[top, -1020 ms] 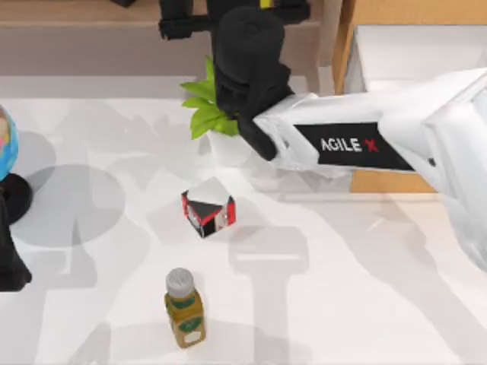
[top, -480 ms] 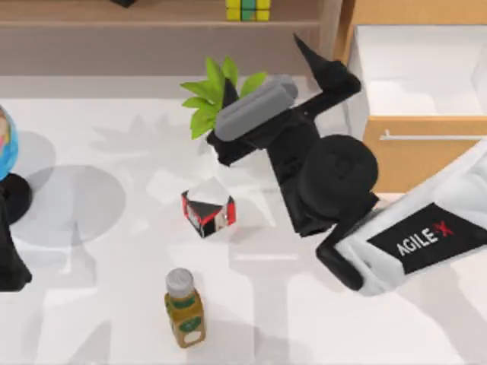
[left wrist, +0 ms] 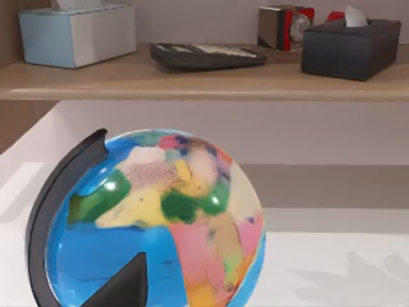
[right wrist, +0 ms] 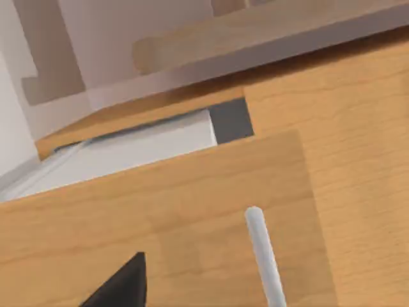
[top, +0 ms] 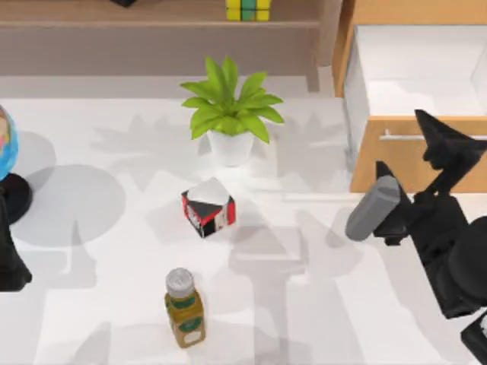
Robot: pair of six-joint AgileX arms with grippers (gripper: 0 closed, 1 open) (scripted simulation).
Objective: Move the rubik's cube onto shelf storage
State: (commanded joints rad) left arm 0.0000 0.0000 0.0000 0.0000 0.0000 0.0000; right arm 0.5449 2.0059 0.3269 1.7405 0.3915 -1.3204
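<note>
While the top view's far edge is cutting off the rubik's cube [top: 249, 9], its yellow and green squares are sitting on the shelf storage [top: 91, 14], a pale wooden board. My right gripper [top: 415, 163] is hovering with black fingers spread and empty before the orange-tan drawer cabinet [top: 396, 163] and its silver handle [right wrist: 265, 256]. My left arm [top: 9, 258] is idling beside the globe [left wrist: 160, 220]; whether its fingers are parted I cannot tell.
</note>
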